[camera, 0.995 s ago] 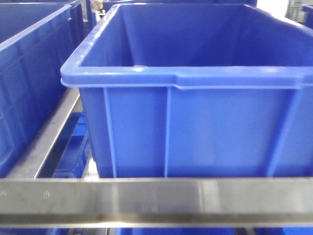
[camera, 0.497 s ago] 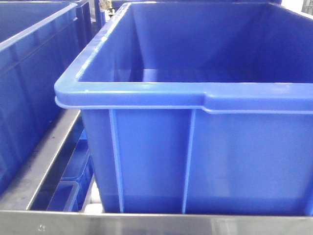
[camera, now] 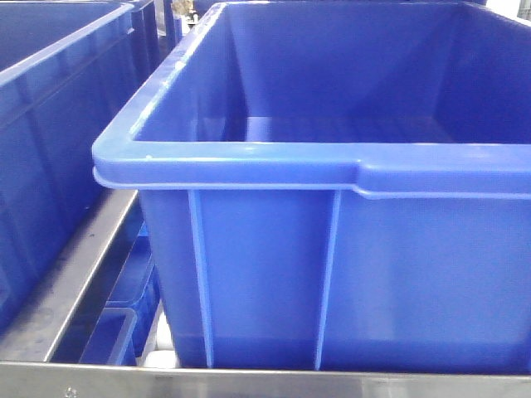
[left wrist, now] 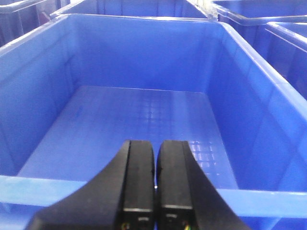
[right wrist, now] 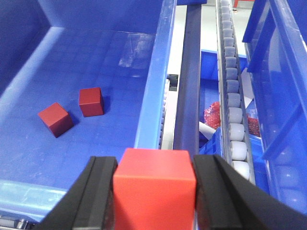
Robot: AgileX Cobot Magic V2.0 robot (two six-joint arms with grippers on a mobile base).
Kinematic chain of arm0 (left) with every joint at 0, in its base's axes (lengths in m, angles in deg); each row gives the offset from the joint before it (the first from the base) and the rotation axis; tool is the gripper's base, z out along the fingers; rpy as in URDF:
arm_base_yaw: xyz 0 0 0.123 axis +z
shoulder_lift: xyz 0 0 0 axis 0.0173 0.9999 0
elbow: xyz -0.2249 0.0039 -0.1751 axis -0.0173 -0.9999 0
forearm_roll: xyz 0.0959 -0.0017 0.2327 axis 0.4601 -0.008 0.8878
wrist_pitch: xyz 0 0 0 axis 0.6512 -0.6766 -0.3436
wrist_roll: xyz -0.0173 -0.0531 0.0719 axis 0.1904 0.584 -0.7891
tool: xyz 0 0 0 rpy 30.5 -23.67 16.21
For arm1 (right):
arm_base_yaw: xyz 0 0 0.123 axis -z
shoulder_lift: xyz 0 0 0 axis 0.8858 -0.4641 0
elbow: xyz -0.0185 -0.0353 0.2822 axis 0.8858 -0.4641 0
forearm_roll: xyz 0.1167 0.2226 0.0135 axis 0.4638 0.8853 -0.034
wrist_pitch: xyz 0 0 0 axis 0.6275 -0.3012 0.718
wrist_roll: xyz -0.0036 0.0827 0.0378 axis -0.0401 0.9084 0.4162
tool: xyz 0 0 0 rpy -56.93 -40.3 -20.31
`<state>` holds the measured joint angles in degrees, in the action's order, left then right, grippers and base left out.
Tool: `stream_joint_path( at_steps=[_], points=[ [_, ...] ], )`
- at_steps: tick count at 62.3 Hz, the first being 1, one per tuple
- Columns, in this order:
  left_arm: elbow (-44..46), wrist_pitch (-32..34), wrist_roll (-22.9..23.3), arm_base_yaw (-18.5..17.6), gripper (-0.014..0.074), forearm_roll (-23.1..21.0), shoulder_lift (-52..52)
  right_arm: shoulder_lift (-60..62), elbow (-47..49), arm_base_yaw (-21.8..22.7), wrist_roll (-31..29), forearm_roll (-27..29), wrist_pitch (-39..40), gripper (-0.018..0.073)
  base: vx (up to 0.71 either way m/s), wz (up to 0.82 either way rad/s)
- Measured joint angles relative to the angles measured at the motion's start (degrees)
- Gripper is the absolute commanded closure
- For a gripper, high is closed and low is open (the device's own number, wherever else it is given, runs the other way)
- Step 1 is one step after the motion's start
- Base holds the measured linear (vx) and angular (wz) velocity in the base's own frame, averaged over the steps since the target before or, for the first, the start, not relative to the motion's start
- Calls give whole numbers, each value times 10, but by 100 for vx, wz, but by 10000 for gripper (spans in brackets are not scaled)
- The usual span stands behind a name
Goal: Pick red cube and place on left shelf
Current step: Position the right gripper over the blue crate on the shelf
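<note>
Carriage is judged the step in hand: the red cube (right wrist: 154, 184) is clamped in the right gripper (right wrist: 156, 191) above a blue bin (right wrist: 151, 96), the left gripper (left wrist: 156, 177) is closed empty, and travel to the left shelf is called for.

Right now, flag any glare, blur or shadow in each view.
Front view: white glare streaks along the bin rim. Left wrist: soft sheen on the bin floor; fingers nearly black. Right wrist: held cube looks washed-out; loose cubes cast short shadows.
</note>
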<state>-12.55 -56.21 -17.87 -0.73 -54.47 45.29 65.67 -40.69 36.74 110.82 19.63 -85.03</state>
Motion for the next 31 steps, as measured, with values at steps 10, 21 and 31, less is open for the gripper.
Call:
stream_joint_path(
  at_steps=[10,21,31],
  points=[
    [0,0,0,0,495,0,0,0,0,0,0,0,6,501,0,0],
    [0,1,0,0,495,0,0,0,1,0,0,0,42,501,0,0],
    [0,3,0,0,495,0,0,-26,49,0,0,0,61,501,0,0]
  ],
)
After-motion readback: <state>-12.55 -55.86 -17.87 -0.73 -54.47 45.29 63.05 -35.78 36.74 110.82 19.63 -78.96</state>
